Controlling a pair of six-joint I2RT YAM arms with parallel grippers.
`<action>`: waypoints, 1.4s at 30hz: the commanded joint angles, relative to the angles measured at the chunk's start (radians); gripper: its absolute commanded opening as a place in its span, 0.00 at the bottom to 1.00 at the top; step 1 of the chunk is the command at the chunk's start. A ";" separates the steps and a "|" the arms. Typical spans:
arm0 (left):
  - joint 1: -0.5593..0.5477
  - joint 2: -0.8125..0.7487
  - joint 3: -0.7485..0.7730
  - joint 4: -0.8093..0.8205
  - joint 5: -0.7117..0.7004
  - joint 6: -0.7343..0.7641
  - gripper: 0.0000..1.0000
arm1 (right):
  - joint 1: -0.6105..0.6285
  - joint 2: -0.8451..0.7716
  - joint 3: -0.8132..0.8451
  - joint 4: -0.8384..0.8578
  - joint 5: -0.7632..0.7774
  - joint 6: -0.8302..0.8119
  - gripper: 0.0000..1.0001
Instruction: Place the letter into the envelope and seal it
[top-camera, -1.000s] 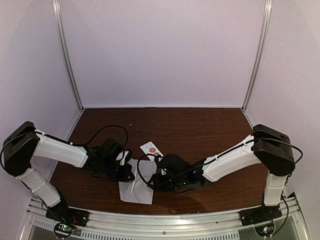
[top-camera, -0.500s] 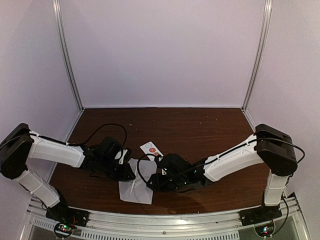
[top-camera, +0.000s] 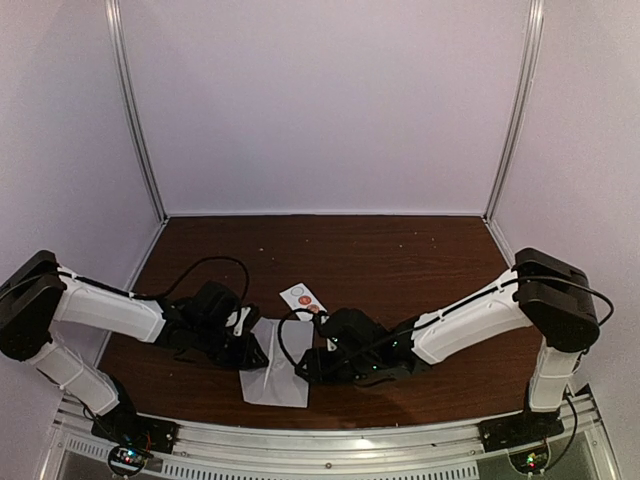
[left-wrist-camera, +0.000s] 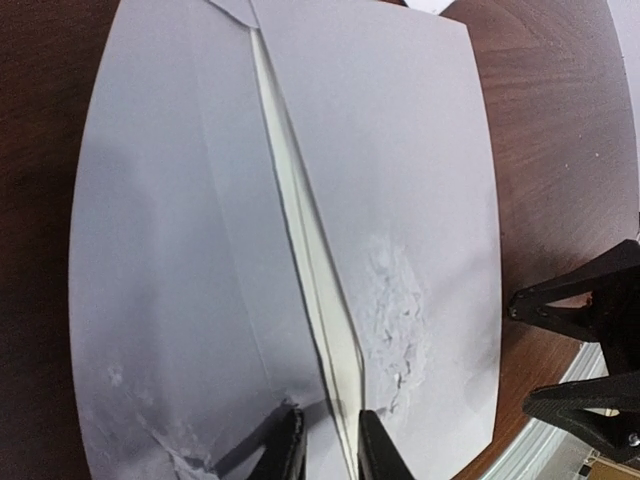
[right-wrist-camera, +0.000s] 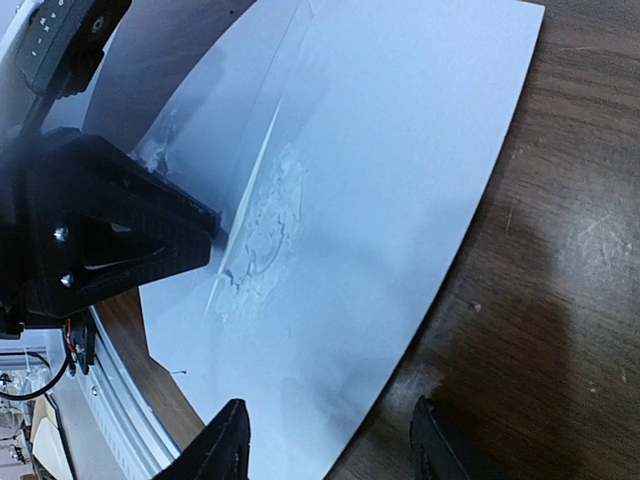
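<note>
**Envelope (top-camera: 270, 385) flat near the table's front edge, seam not yet closed**

Top view: the envelope lies on the table (top-camera: 400, 260) between both arms, its long axis running front to back and one short end close to the front rail. The left gripper (top-camera: 252, 352) is over its left side and the right gripper (top-camera: 308, 366) over its right. The sticker strip (top-camera: 303, 297) lies just behind.

Left wrist view: the fingers (left-wrist-camera: 288, 452) stand narrowly parted astride the flap's slanting edge, which points toward a scuffed patch (left-wrist-camera: 395, 320). They could snag that edge, tearing the paper further.

Right wrist view: the fingers (right-wrist-camera: 228, 445) are spread, one over paper and one over wood. A push from here could slide the envelope off the front.
</note>
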 joint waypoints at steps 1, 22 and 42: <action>-0.005 0.018 -0.023 0.064 0.039 -0.019 0.19 | -0.004 0.035 0.009 0.028 -0.008 0.008 0.55; -0.006 0.076 -0.029 0.142 0.076 -0.026 0.16 | -0.004 0.080 0.041 0.029 -0.027 0.001 0.51; 0.122 -0.202 0.246 -0.143 -0.054 0.200 0.59 | -0.114 -0.241 0.048 -0.211 0.119 -0.168 0.66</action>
